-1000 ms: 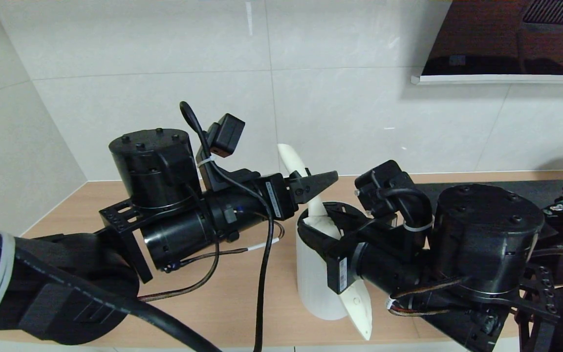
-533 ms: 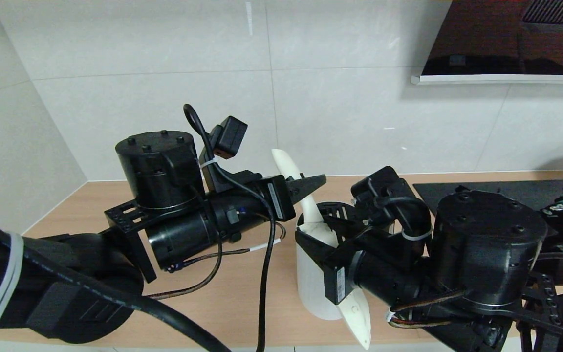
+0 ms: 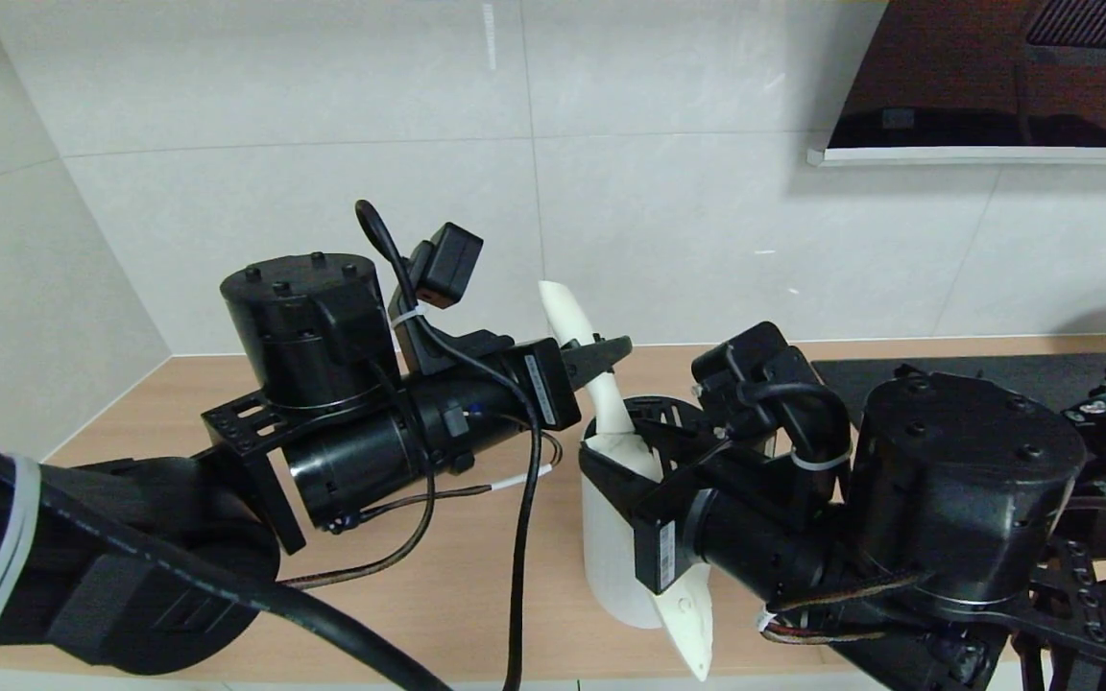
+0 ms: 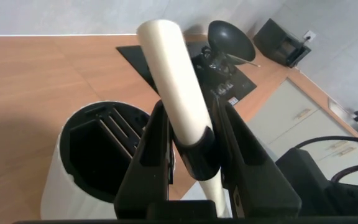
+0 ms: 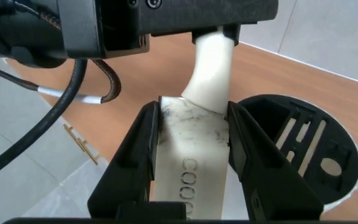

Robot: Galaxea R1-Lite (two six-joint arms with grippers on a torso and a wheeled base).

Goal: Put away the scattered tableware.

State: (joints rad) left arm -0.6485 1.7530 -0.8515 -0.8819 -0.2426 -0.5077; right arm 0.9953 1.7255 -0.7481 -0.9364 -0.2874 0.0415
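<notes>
Change: The left gripper [image 3: 601, 353] has closed on the handle over the utensil holder [image 3: 606, 547]. The knife [image 3: 611, 403] has shifted, and its blade tip now hangs slightly lower.
Knife: A white-handled knife in a white blade cover, held slanted above the holder's mouth. The handle end points up and away, and the pointed blade points down on the robot's side of the holder. It is not yet in any compartment.
Handling: Treat it as light, stiff, smooth plastic. Expect it to pivot or slip if you grip it at one point only. Take hold on the round handle near the neck, so that you can steer the blade.
Left gripper: Clamped on the handle, above the holder.
Right gripper [image 5: 194, 143]: Clamped across the upper part of the blade, just beside the holder's rim.
Holder: Stands upright on the wooden worktop [image 3: 476, 576] and has a black divider insert [image 5: 309, 149].
Next step: You will probably need to release the blade and bring the knife upright before you lower it in.
</notes>
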